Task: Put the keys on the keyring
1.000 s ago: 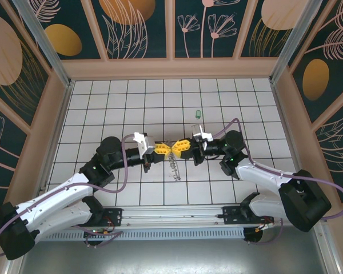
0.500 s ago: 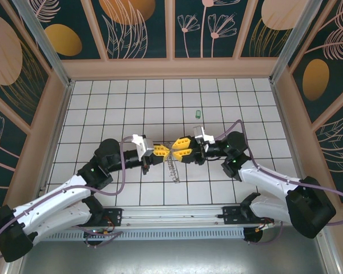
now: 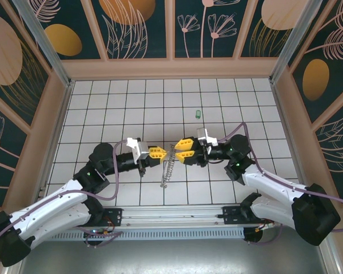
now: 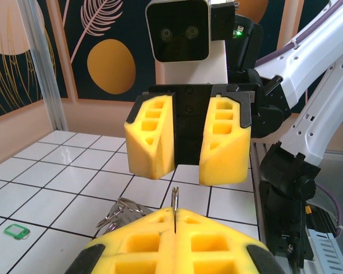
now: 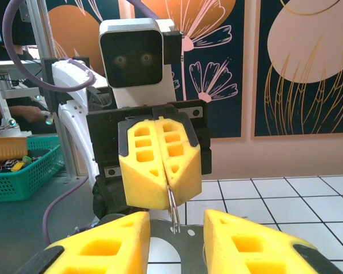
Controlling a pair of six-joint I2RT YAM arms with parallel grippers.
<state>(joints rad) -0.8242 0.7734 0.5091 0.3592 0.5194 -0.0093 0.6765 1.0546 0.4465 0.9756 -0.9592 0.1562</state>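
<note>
Jaws on the left gripper (image 3: 163, 152) are seen pressed shut, and a thin metal edge of the keyring (image 3: 168, 169) is pinched between them. The rest of the ring is trailed toward 6 o'clock in the overhead view. Jaws on the right gripper (image 3: 176, 151) are held partly open and set on either side of the pinched edge; no contact can be made out. Both arms are stretched high over the white tiled surface (image 3: 103, 103), the left from 7 o'clock and the right from 5 o'clock, so the grippers are brought tip to tip. The green key (image 3: 198, 113) is seen lying at 1 o'clock from them, well apart.
</note>
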